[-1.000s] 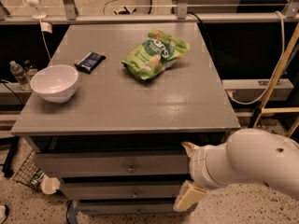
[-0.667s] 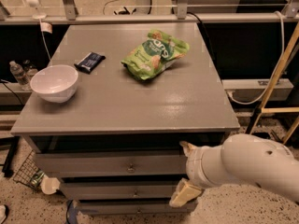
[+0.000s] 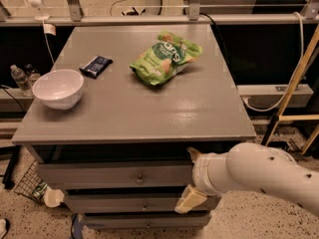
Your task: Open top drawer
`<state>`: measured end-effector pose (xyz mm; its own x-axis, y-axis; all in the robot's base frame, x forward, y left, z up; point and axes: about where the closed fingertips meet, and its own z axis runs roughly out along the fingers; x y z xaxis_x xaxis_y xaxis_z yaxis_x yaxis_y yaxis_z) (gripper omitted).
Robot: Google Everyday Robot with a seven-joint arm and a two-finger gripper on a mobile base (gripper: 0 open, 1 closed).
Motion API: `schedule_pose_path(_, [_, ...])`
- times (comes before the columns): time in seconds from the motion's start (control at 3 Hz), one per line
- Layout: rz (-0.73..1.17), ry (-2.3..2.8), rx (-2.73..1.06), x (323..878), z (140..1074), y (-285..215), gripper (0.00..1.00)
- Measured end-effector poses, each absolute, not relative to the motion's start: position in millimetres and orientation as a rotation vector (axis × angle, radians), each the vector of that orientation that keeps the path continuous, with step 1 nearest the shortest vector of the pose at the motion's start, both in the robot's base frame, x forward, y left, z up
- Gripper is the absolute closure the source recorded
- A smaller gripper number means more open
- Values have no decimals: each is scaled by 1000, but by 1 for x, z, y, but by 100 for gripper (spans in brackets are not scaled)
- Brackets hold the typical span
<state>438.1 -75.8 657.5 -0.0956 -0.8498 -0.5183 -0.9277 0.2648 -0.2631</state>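
The top drawer point(image 3: 99, 175) is the widest grey front, just under the grey tabletop, with a small metal knob point(image 3: 140, 178) at its centre. It looks pushed in. Two slimmer grey drawer fronts lie below it. My gripper point(image 3: 190, 177) is at the right part of the top drawer front, to the right of the knob and apart from it. Its two cream fingers point(image 3: 188, 200) are spread, one above and one below, with nothing between them. The white arm reaches in from the lower right and hides the drawer's right end.
On the tabletop point(image 3: 149, 111) are a white bowl point(image 3: 58, 87) at the left, a dark snack bar point(image 3: 95, 65) and a green chip bag point(image 3: 165, 57). A wooden ladder point(image 3: 294, 83) leans at the right. Bottles point(image 3: 21, 77) and a wire basket point(image 3: 27, 185) are at the left.
My arm and gripper have moved left along the drawer fronts, closer to the top drawer's knob. The drawers have not moved.
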Motion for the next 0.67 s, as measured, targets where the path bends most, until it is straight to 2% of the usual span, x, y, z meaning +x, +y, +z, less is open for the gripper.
schedule_pose_path(0.33, [191, 1961, -1594, 450, 645, -71, 1])
schedule_pose_path(0.67, [188, 1960, -1582, 457, 642, -71, 23])
